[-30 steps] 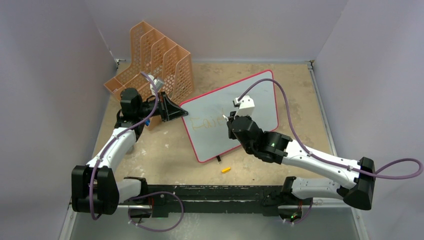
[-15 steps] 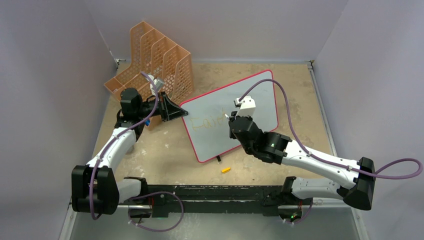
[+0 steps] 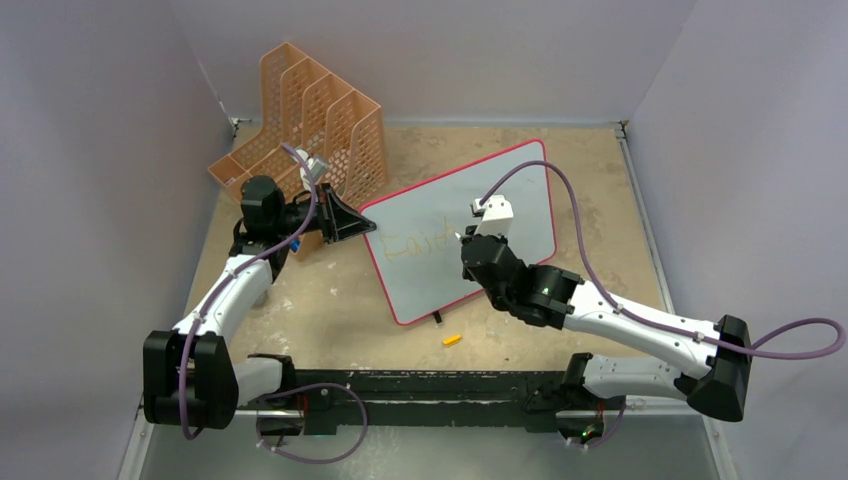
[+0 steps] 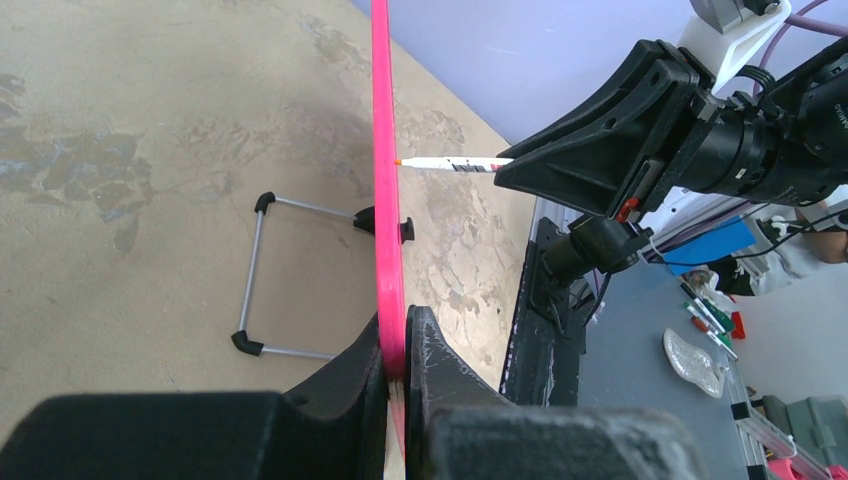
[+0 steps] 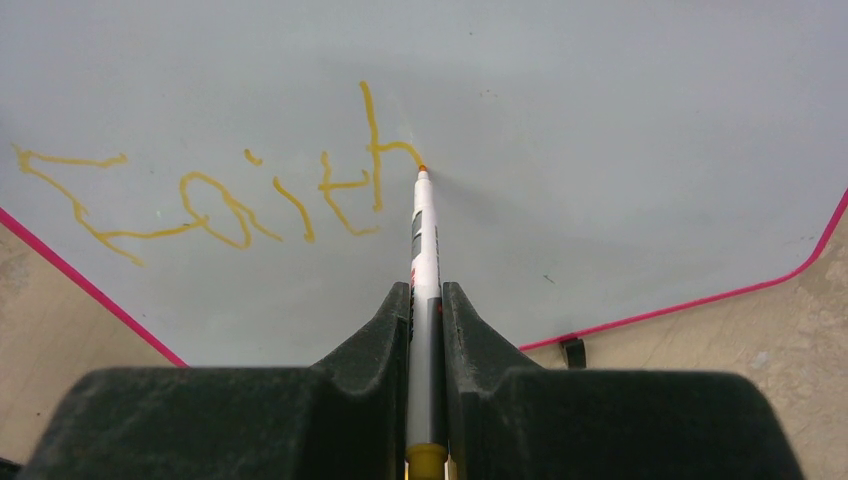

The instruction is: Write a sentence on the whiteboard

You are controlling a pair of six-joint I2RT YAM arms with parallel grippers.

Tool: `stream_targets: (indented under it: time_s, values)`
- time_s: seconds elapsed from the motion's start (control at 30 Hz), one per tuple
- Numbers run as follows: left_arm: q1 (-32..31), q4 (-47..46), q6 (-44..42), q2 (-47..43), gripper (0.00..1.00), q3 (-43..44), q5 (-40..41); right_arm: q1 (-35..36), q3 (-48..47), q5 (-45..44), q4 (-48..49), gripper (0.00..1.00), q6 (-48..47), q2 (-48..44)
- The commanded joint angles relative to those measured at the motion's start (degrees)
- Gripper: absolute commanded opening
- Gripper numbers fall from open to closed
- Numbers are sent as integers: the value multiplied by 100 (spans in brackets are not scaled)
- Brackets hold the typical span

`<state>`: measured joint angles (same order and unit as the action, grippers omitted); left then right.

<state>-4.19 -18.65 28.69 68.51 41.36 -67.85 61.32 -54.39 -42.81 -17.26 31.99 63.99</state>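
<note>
We see the right pincer [image 5: 427, 292] clenched on a marker [image 5: 424, 225]. Its tip touches the whiteboard [image 5: 620, 110] near its middle, at the end of the sentence [image 5: 220, 205], which so far reads "Faith". The left wrist view shows the left pincer [image 4: 396, 335] clamping the board's pink edge above the worktop [image 4: 150, 120].

Left claw [image 3: 362, 225] and right claw [image 3: 465, 242], both clamped.
The left reaches forward and inward; the right stretches forward-left, its fingers pointing away from the bases.
</note>
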Motion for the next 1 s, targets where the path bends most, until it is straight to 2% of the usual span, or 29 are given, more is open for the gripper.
stream_targets:
  time_s: [0.0, 0.53, 0.97]
  values:
    - [-12, -130, -355, -26, 0, 179, -255, -72, 104, 42, -112, 0, 152, -39]
    - [-3, -143, -342, -33, 0, 179, -234, -70, 80, 460, -446, 0, 277, 35]
    - [21, -119, -370, -40, 0, 186, -134, -68, -25, 177, -120, 0, 160, -376]
